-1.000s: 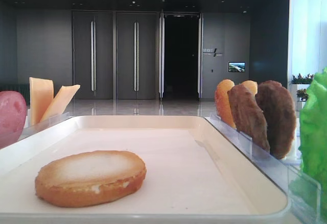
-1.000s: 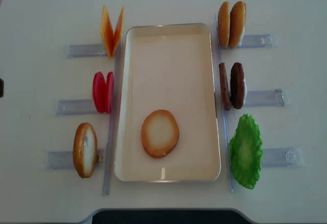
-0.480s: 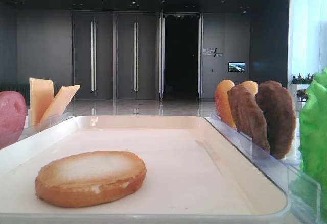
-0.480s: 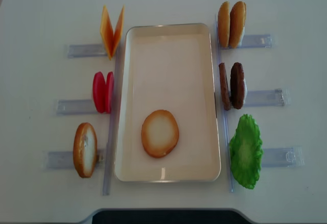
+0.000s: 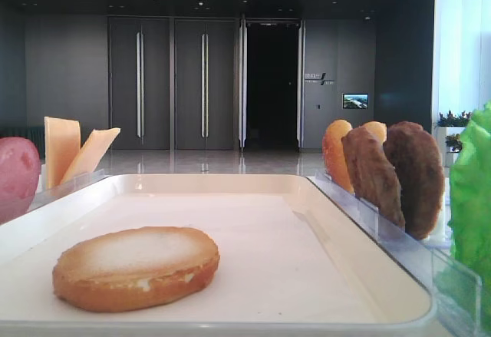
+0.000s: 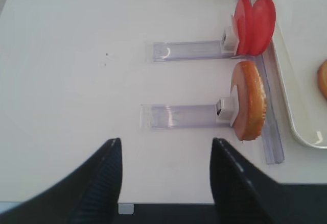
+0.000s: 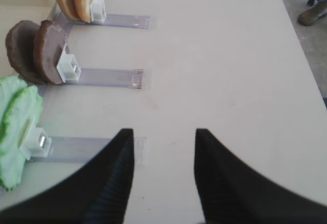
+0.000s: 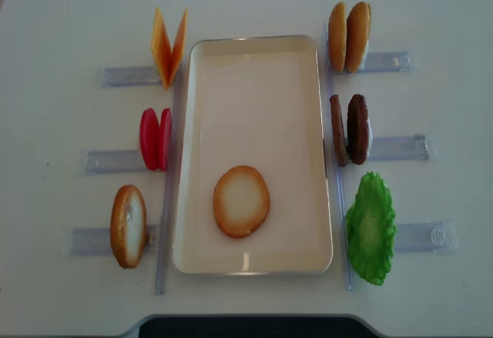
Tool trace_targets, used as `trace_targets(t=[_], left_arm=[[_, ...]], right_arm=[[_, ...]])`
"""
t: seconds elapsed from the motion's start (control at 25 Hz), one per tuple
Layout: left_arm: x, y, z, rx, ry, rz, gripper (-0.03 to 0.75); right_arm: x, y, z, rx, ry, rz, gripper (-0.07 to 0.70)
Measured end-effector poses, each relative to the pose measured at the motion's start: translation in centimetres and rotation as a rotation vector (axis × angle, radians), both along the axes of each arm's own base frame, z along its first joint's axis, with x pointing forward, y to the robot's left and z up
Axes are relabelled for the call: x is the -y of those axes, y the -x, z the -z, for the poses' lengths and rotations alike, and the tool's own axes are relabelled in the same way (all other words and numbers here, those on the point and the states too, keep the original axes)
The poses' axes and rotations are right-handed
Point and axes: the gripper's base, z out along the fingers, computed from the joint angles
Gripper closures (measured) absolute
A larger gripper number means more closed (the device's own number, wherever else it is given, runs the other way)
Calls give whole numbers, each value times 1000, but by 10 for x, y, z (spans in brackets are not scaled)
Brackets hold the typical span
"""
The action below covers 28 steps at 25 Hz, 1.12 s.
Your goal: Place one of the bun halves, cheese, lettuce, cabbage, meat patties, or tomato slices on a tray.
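Black and ridged, my left gripper point(image 6: 164, 183) hangs well above the bare white table point(image 6: 71, 81), jaws apart with nothing between them. My right gripper point(image 7: 164, 178) does the same on its side, open and holding nothing. Both sit back at the table's near edge, I think so they do not block the food.

Nearest on the left, one golden-brown round bun half point(image 6: 249, 100) stands on its edge in a clear plastic holder point(image 6: 179, 116). It stands up like that, I think, so my jaws can pinch it from both sides. Nearest on the right, the bumpy green lettuce leaf point(image 7: 18, 124) stands in a holder too.

Between them lies the big off-white tray with a low rim point(image 8: 254, 265). One flat round bun half with a pale toasted face point(image 8: 241, 201) lies inside it, near the front, face up. So I think one piece is already placed. It lies flat, so other pieces could stack on it.

Farther back, the two pinkish-red round tomato slices point(image 6: 254, 25) stand just beside the tray on the left. The two dark brown rough meat patties point(image 7: 36, 53) stand on the right. Each holder points at the tray, so the trip is short.

Farthest back are the two thin yellow-orange cheese squares point(image 8: 169, 45), leaning apart like a V, and two more golden buns point(image 8: 348, 36) on the right.
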Motion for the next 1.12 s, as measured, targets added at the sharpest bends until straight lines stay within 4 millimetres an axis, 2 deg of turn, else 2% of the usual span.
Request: trace_targets(t=[0.12, 0.36, 1.12], left_arm=[[1, 2, 14, 14, 5, 4, 317], [0, -3, 25, 20, 4, 4, 326], [-1, -11, 30, 66, -1, 4, 335]], right_arm=[[0, 0, 0, 0, 0, 0, 328], [0, 0, 0, 0, 0, 0, 328], [0, 0, 0, 0, 0, 0, 328]])
